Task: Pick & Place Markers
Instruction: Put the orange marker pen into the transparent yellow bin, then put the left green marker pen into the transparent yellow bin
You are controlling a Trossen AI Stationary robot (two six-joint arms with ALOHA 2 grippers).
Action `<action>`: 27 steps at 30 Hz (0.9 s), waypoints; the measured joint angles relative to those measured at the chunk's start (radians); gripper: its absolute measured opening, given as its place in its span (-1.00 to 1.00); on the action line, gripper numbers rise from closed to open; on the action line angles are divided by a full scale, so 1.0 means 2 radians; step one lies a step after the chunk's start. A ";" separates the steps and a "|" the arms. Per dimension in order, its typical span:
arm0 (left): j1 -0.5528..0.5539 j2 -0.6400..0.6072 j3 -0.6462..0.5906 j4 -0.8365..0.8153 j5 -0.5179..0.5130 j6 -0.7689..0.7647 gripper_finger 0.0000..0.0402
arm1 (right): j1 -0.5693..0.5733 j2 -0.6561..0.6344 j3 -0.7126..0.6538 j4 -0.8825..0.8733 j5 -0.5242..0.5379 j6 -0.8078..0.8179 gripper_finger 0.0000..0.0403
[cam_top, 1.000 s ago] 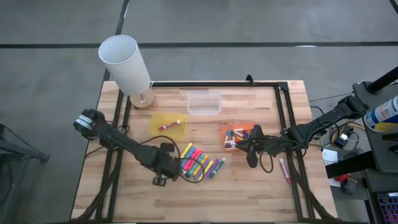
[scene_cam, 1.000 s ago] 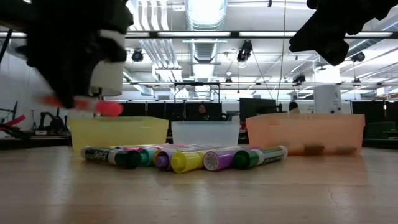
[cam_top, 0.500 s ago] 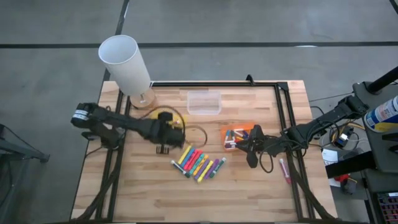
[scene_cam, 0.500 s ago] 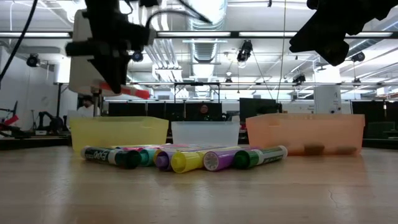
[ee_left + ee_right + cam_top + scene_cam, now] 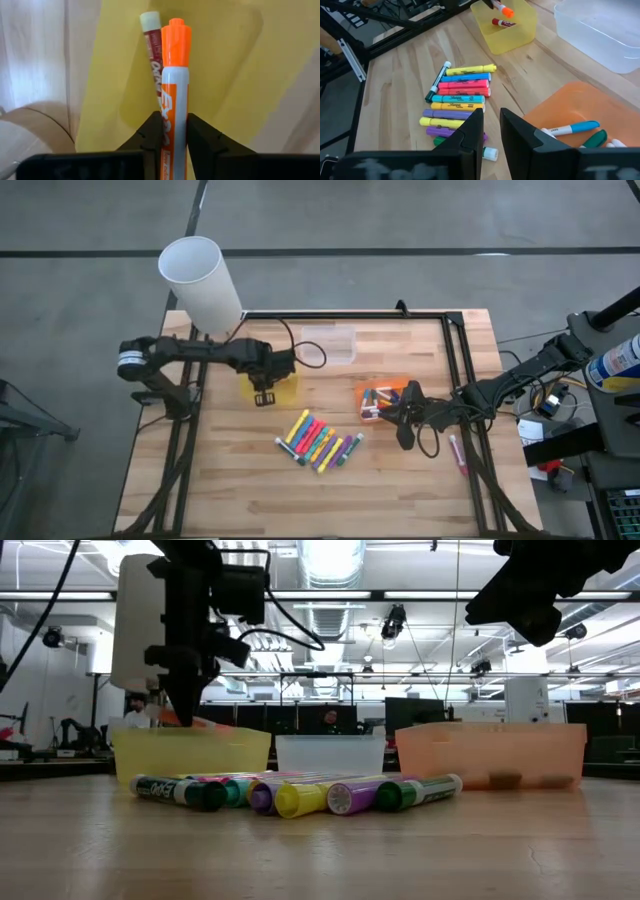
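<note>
My left gripper hangs over the yellow tray and is shut on an orange-capped marker. A red marker with a white end lies on that tray's floor. Several markers lie side by side mid-table. More markers lie in the orange tray. My right gripper waits beside the orange tray's right end, open by a narrow gap and holding nothing. My left gripper pinches the orange-capped marker by its white-and-orange barrel between its two fingers. The marker lies along the fingers, cap end sticking out past them. The fingers point down from above. The marker is lifted clear, its cap at the yellow tray's rim height.
A clear tray sits at the far side between the yellow and orange ones. A white lampshade on a wooden base stands at the far left corner. One pink marker lies by the right frame rail. Bare wood lies along the near edge.
My left gripper has carried the orange-capped marker from the marker row mid-table toward the far edge, rising and then dropping over the yellow tray, turning as it went. The marker's cap now sits at the tray's rim.
</note>
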 joint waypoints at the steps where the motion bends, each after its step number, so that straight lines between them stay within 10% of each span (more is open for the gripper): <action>1: 0.003 0.000 -0.003 0.005 0.000 0.001 -0.66 | 0.000 0.000 0.000 0.000 0.000 0.000 -0.72; 27: 0.007 0.001 -0.022 0.038 -0.033 -0.019 -0.33 | 0.000 0.000 -0.001 0.002 0.000 -0.003 -0.72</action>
